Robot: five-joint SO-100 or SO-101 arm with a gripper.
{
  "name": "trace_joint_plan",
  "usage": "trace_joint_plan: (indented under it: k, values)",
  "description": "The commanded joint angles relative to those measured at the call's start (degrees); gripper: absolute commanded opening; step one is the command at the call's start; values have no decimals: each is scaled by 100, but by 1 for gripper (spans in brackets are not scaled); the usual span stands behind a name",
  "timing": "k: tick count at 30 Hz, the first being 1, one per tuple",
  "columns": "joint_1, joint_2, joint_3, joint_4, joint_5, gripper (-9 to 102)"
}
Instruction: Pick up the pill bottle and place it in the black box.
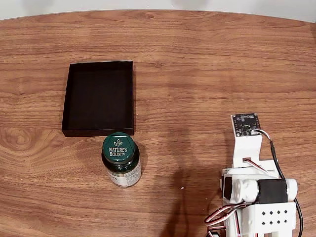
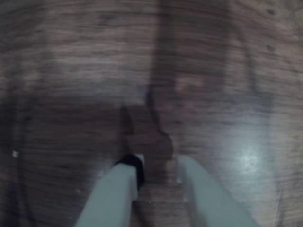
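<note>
The pill bottle (image 1: pixel 121 159) stands upright on the wooden table in the fixed view, dark green with a green cap printed "Nature's Bounty". It sits just below the near right corner of the black box (image 1: pixel 98 97), a shallow black tray with nothing in it. The white arm (image 1: pixel 252 187) is folded at the lower right, well to the right of the bottle. In the wrist view my gripper (image 2: pixel 158 165) points down at bare wood. Its two pale fingers (image 2: pixel 118 189) stand slightly apart with only table showing between them.
The brown wood table (image 1: pixel 207 64) stretches across the fixed view, its far edge curving along the top. A wide bare stretch lies between the arm and the bottle. Red, black and white cables (image 1: pixel 219 217) hang at the arm's base.
</note>
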Motion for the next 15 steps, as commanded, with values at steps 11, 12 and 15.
trace_joint_plan:
  k: [11,12,15]
  values:
    - [-800,-932,-176,-1327,413,11]
    - [-932,-967,-176,-1441,404,11]
    - [-1397,-1151,-237,-1705,352,12]
